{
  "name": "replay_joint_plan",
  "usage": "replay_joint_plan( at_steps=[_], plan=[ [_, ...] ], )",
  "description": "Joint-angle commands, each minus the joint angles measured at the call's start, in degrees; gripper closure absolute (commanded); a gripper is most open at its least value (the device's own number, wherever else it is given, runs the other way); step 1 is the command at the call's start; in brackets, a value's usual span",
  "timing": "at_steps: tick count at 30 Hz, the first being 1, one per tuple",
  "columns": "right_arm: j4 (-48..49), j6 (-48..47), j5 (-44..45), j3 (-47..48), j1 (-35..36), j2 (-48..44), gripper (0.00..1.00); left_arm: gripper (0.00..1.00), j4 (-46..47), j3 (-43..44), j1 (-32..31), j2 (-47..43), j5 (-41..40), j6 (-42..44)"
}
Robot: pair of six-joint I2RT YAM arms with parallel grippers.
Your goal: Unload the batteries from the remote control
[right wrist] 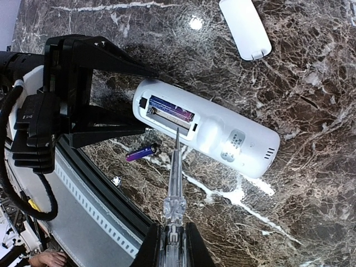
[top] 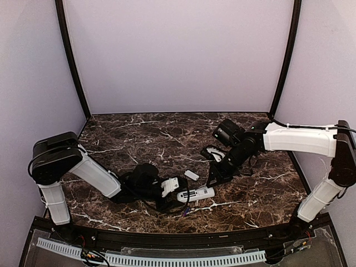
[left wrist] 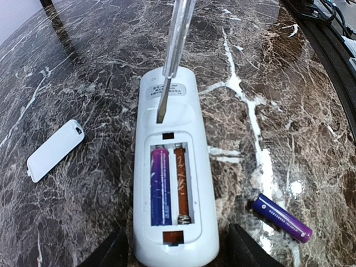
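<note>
The white remote control (left wrist: pixel 186 130) lies back-up on the marble table with its compartment open. One purple battery (left wrist: pixel 160 186) sits in the left slot; the right slot (left wrist: pixel 180 183) is empty and shows its spring. The second battery (left wrist: pixel 281 218) lies loose on the table in front of the remote. My left gripper (left wrist: pixel 178 247) is closing on the remote's near end, with one finger (left wrist: pixel 114 250) on each side. My right gripper (right wrist: pixel 173 231) is shut on a clear-handled screwdriver (right wrist: pixel 176 183), whose tip rests over the remote just beyond the compartment. The remote (top: pixel 196 194) lies between both arms.
The small white battery cover (left wrist: pixel 54 150) lies flat on the table behind the remote, and shows in the right wrist view (right wrist: pixel 245 28) too. The table's black front rail (right wrist: pixel 105 194) runs close to the loose battery (right wrist: pixel 139 153).
</note>
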Motion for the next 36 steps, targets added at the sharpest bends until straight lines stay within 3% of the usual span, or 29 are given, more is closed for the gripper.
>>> replay_joint_plan(
  at_steps=[1,14,29,36],
  plan=[
    [-0.8,-0.1,0.8,1.7,0.5,0.7,1.0,0.41,-0.7,1.0,0.6,1.6,0.4,-0.4],
    [-1.0,0.0,1.0,1.9,1.0,2.1,1.0,0.73,-3.3,3.6,0.9,2.2,0.0,1.7],
    [-1.3,-0.3,2.5,2.4,1.2,3.1,1.0,0.98,-7.1,4.8,-1.2,-0.4,-6.5,5.6],
    [-2.2,0.6,3.9,2.6,1.1,2.3,1.0,1.0,-7.6,5.2,-1.6,-0.9,-8.2,5.5]
  ],
)
